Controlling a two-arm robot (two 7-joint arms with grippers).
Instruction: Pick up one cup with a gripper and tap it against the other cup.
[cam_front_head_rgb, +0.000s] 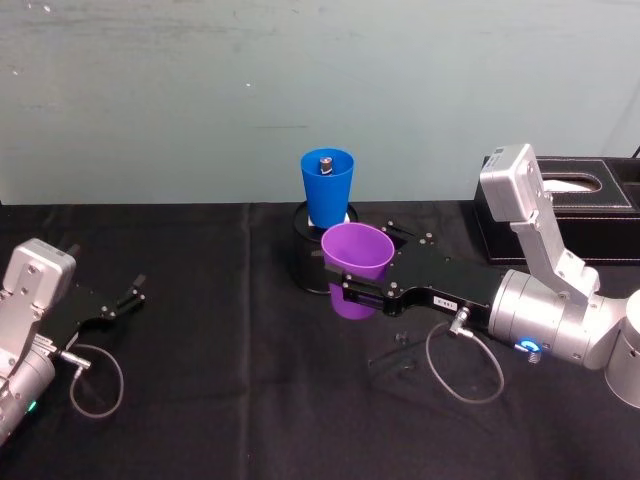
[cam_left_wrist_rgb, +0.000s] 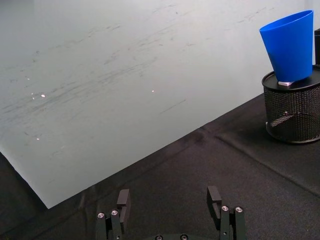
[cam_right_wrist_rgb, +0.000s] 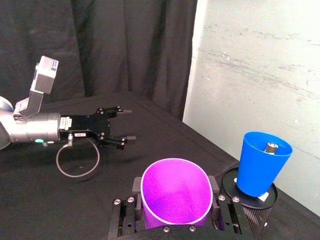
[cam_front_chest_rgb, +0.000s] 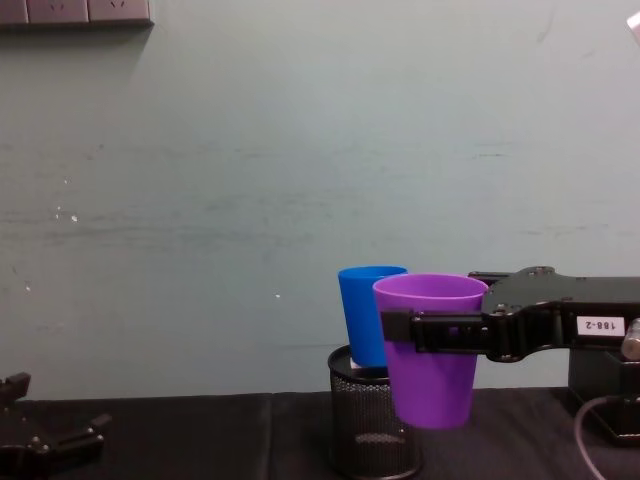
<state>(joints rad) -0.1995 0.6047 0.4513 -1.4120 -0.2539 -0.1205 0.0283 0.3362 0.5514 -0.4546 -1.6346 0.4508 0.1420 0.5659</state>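
Observation:
The purple cup hangs upright above the black table, and my right gripper is shut on its sides just below the rim. In the right wrist view the purple cup sits between the two fingers. The blue cup stands on top of a black wire-mesh pen holder just behind the purple cup, with a small gap between them. A small dark thing lies inside the blue cup. My left gripper rests open at the far left of the table.
A black tissue box stands at the back right, behind the right arm. Grey cable loops hang from each arm. A pale wall runs close behind the pen holder.

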